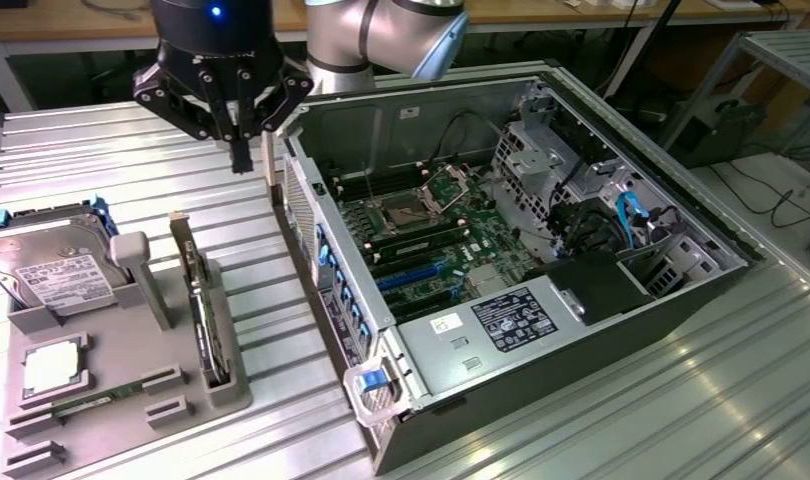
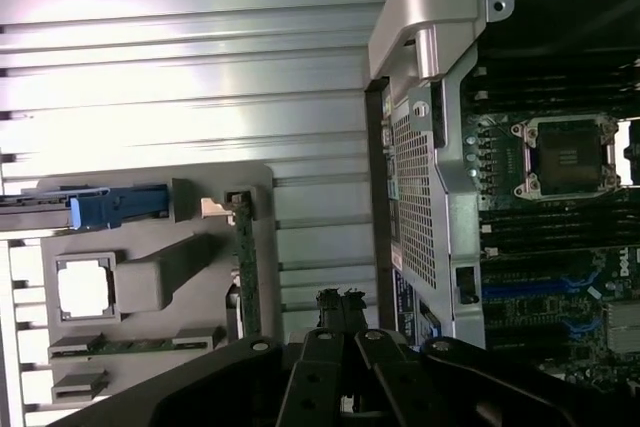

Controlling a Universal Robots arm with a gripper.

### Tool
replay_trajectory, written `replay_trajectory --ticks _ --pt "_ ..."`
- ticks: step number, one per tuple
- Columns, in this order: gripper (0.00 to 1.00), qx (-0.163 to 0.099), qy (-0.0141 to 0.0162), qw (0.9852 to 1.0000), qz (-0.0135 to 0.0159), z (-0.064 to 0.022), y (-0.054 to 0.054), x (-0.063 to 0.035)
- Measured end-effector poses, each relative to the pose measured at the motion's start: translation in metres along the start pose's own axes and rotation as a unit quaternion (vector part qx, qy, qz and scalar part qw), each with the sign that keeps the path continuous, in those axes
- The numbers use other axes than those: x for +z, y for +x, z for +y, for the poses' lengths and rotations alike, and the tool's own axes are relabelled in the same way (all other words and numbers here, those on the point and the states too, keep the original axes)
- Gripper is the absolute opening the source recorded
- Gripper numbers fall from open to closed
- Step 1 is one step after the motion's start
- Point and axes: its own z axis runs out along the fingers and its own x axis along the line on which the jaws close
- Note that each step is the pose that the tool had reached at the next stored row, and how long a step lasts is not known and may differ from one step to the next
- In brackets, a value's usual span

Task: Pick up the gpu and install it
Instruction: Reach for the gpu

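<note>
The pincer [image 1: 252,160] hangs over the metal table [image 1: 98,160], close to one corner of the open computer box [image 1: 432,100]. Its two fingers are pressed close together and there is nothing between them. In the wrist view the pincer [image 2: 340,299] also looks closed and empty.

The gpu [image 1: 196,290] is not in the box. It stands up on its thin edge in a slot of the grey holder [image 1: 178,345], on the exterior view's left. The pincer is up above it and does not touch it. From the wrist view the gpu [image 2: 243,267] looks like a thin green strip in the holder [image 2: 190,267].

A silver hard drive [image 1: 52,265] leans in the holder too, and a square chip [image 1: 52,365] lies flat near it. Inside the box you can see the green board [image 1: 425,235].
</note>
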Motion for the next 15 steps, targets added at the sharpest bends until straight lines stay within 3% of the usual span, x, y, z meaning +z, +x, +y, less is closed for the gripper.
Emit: replay_trajectory --ticks 15 --pt "0.11 0.0 0.0 1.0 0.0 -0.0024 0.012 -0.0004"
